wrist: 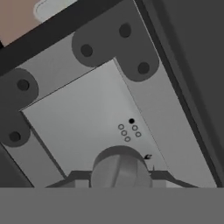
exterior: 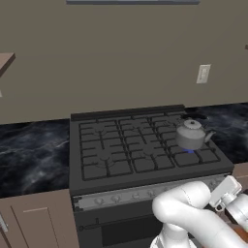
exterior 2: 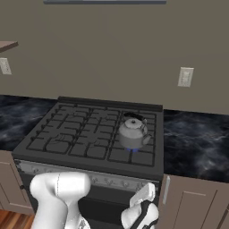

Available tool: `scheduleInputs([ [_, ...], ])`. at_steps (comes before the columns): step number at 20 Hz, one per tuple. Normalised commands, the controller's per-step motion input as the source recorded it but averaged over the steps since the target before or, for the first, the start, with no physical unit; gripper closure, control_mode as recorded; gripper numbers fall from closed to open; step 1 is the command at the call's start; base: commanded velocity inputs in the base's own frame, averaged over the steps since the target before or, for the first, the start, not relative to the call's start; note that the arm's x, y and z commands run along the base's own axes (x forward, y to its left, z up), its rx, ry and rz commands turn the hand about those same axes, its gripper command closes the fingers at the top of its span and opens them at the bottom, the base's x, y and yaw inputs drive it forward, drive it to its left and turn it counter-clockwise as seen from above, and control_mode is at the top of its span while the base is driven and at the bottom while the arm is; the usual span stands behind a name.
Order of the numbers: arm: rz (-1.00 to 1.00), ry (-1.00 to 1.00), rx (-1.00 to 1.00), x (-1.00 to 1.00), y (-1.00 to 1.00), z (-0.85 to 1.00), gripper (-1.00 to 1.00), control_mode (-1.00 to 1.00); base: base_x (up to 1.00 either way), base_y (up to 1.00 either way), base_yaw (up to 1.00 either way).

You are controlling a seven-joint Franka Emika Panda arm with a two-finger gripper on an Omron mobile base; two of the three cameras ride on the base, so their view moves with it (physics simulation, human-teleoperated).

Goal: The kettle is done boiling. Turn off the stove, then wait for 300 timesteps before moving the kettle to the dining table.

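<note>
— Where's the pincer [wrist: 121, 175] just now?

— Down at the silver front strip of the stove [exterior: 145, 160], right at a round grey knob [wrist: 120, 168]. In the hand view the knob sits between the two dark finger tips, which close in on its sides (the jaws stand narrowly apart, about the knob's width).

— So it has hold of the knob?

— It looks so: the tips flank the knob closely, though the contact itself lies at the picture's lower edge.

— And the kettle [exterior: 192, 134]?

— On the stove's black grates, at the right front burner, with a blue flame [exterior 2: 133, 150] showing under it. Its dark handle arches over the lid.

— The arm?

— Its white elbow [exterior: 186, 208] bends low before the oven door.
</note>
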Motion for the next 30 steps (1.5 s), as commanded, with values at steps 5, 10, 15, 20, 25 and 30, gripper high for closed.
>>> scheduleInputs([
  [5, -0.06, 0.06, 0.35, -0.11, -0.2, 0.0, 1.0, -1.0, 0.0, 0.0, 0.0],
  [10, -0.05, 0.06, 0.33, -0.15, -0.23, 0.0, 1.0, -1.0, 0.0, 0.0, 0.0],
  [15, -0.03, 0.05, 0.33, -0.18, -0.24, -0.01, 1.0, -1.0, 0.0, 0.0, 0.0],
  [20, -0.03, 0.07, 0.32, -0.17, -0.23, -0.01, 1.0, -1.0, 0.0, 0.0, 0.0],
  [25, -0.06, 0.11, 0.34, -0.12, -0.25, -0.02, 1.0, -1.0, 0.0, 0.0, 0.0],
  [30, -0.06, 0.14, 0.33, -0.15, -0.23, -0.03, 1.0, -1.0, 0.0, 0.0, 0.0],
])
